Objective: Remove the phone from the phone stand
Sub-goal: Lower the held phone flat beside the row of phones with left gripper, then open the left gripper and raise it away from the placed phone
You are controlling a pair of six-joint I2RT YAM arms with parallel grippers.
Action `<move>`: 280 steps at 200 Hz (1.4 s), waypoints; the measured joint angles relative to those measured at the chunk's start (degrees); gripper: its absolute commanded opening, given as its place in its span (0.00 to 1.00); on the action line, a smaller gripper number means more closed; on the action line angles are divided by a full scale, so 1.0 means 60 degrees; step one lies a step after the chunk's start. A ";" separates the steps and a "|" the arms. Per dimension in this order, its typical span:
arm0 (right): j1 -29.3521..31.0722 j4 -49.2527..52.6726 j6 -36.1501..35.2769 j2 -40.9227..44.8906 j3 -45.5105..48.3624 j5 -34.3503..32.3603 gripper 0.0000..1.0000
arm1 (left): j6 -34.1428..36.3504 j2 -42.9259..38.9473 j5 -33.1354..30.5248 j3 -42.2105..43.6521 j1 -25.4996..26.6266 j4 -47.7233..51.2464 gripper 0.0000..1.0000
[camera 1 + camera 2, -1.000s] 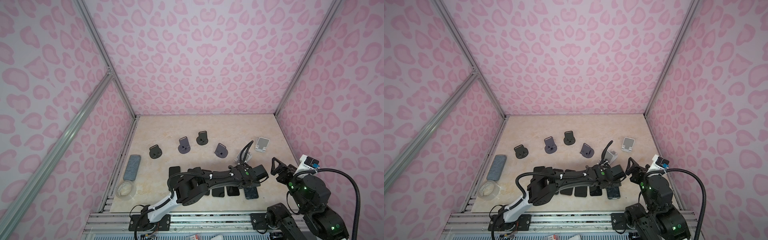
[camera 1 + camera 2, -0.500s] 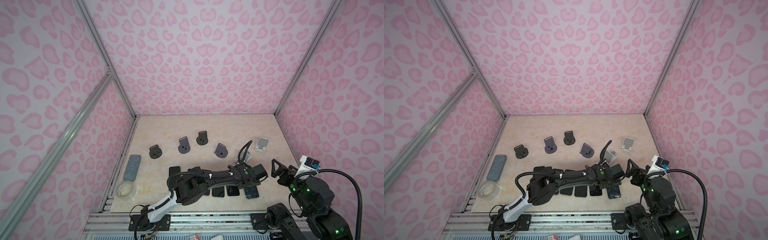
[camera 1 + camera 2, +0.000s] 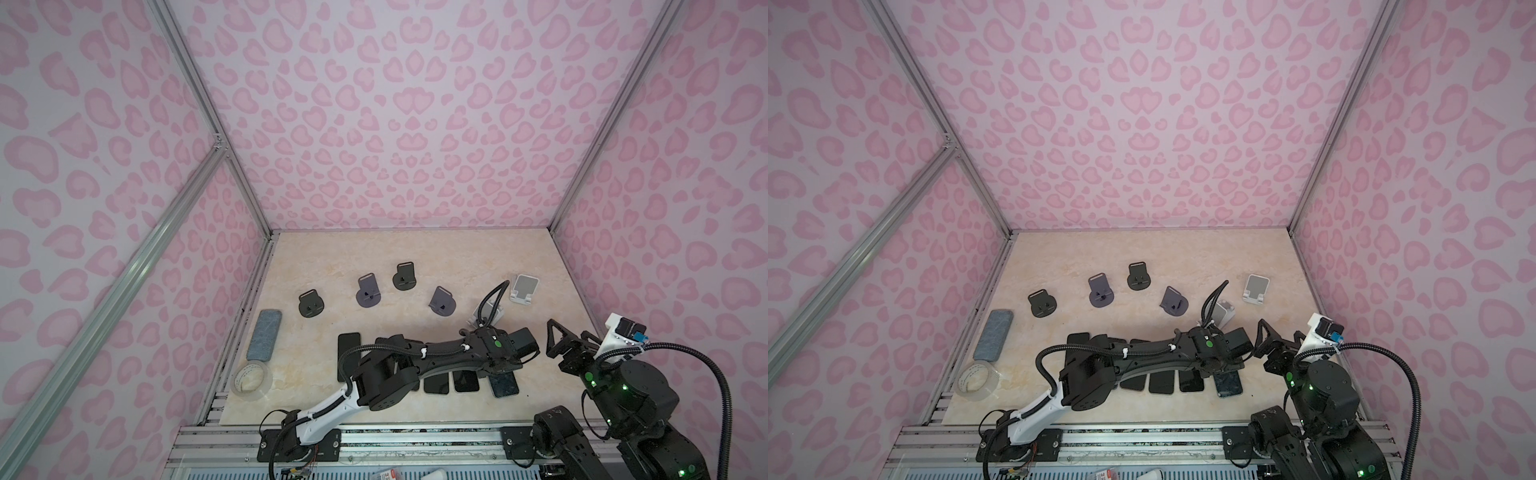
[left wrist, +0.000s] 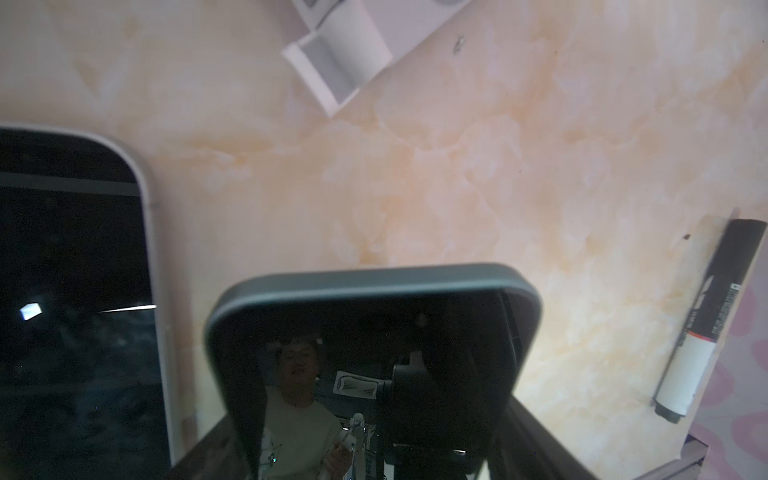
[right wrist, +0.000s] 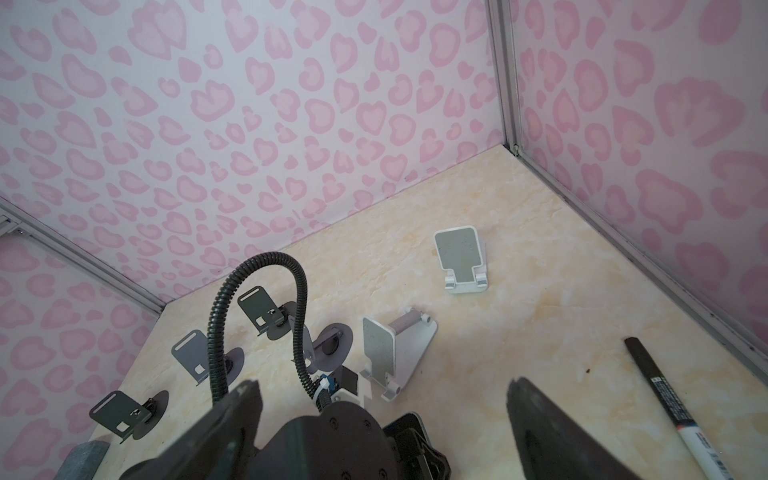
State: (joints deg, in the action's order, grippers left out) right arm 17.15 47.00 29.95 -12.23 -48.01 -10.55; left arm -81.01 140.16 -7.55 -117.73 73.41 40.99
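bench (image 3: 415, 257): pale marbled top inside pink-patterned walls (image 3: 395, 124); every item sits on it.
left arm (image 3: 440, 357): stretched low across the front of the bench toward the right side, above a row of flat phones.
row of phones (image 3: 436, 382): dark handsets lying flat, side by side, along the front edge.
stands: four dark stands (image 3: 368, 291) in a loose line mid-bench, a far white stand (image 3: 524, 287) and a near white stand (image 5: 395, 353); every one is empty.
phone (image 3: 506, 385): grey-edged, flat on the bench at the right end of the row, under the left wrist; close to the near white stand but clear of it.
left tool (image 4: 365, 415): fingers (image 4: 536, 449) flank the phone's two side edges; cannot tell whether they press on it or stand just off it.
right tool (image 5: 382, 386): fingers wide apart, nothing between them, held above the bench at the right.
marker (image 5: 665, 415): lies by the right-hand wall, apart from the phone.
step in hand: judged to be the set-down; the phone is off its stand and resting.
next move: judged to call for the fingers fully clear, then a straight lift away so the phone is not dragged against its neighbour.
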 measured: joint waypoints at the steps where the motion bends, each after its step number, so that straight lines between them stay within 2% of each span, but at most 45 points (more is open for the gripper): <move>1: 0.0000 0.0000 0.0000 0.0000 0.0000 0.0000 0.94 | -0.0004 0.0004 0.0000 0.0000 0.0000 0.0000 0.80; 60: 0.0000 -0.0098 0.0007 -0.0605 0.0062 0.0233 0.94 | -0.0069 -0.0058 -0.0080 -0.0033 -0.0011 0.0058 0.83; 96: 0.0000 -0.0306 0.0011 -0.0856 0.0124 0.0259 0.95 | 0.0364 -0.0310 -0.0641 -0.0109 -0.0018 0.1330 0.84; 118: 0.0000 -0.0506 0.0007 -0.1086 0.0033 0.0266 0.95 | 0.1177 -0.0506 -0.1450 -0.0127 -0.0007 0.2157 0.85; 145: 0.0000 -0.0933 0.0011 -0.1464 -0.0091 0.0262 0.95 | 0.2408 -0.1104 -0.2535 -0.0069 0.0015 0.2269 0.87; 184: 0.0000 -0.1876 0.0142 -0.2142 -0.0178 0.0087 0.95 | 0.4313 -0.2565 -0.2929 0.0073 0.0029 0.1708 0.88; 198: 0.0000 -0.2004 0.0113 -0.2437 -0.0142 0.0047 0.95 | 0.5049 -0.3355 -0.3129 0.0667 0.0044 0.1133 0.90; 216: 0.0000 -0.2157 0.0131 -0.2860 0.0033 -0.0007 0.96 | 0.6073 -0.4707 -0.3381 0.2091 0.0018 0.0135 0.91; 240: -0.0109 -0.2095 0.0426 -0.3381 0.0601 -0.0029 0.96 | 0.7213 -0.6808 -0.3668 0.4029 -0.0441 -0.1155 0.91; 255: -0.0346 -0.1942 0.0645 -0.3672 0.0987 0.0149 0.96 | 0.7563 -0.7967 -0.3799 0.5125 -0.0874 -0.1894 0.91; 280: -0.1071 -0.1698 0.0907 -0.4306 0.1461 0.1060 0.96 | 0.7752 -0.9959 -0.3956 0.7486 -0.1665 -0.2732 0.92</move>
State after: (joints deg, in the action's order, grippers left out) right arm 10.72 36.82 35.40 -38.06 -39.24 -4.19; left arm -34.50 80.40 -31.29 -72.82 63.42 24.60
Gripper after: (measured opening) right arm 0.959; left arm 0.911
